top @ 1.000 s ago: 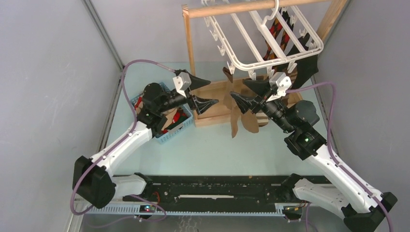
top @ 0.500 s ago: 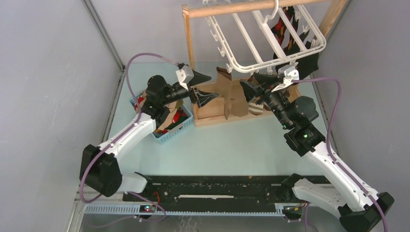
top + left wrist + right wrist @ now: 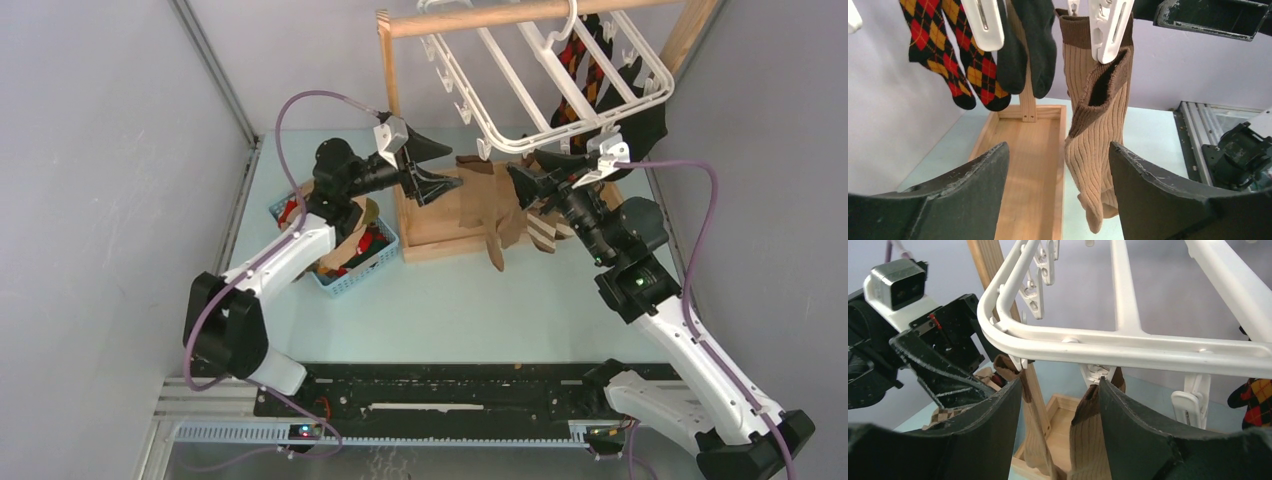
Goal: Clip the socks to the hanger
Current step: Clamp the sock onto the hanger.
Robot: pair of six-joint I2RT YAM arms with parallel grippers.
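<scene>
Pale teal surface carries a wooden rail stand, and the white hanger hangs by its hook from the stand's rail. Two arms reach toward the hanger's near edge, one from each side. The left gripper has its jaws spread with nothing between them, facing tan ribbed socks that hang from a white clip. The right gripper also has its jaws spread, just under the hanger's rim. A brown sock cuff shows in the gap, and whether the jaws touch it cannot be told. Black socks and red-orange-black argyle socks hang farther along. A small blue basket of socks sits beside the stand.
</scene>
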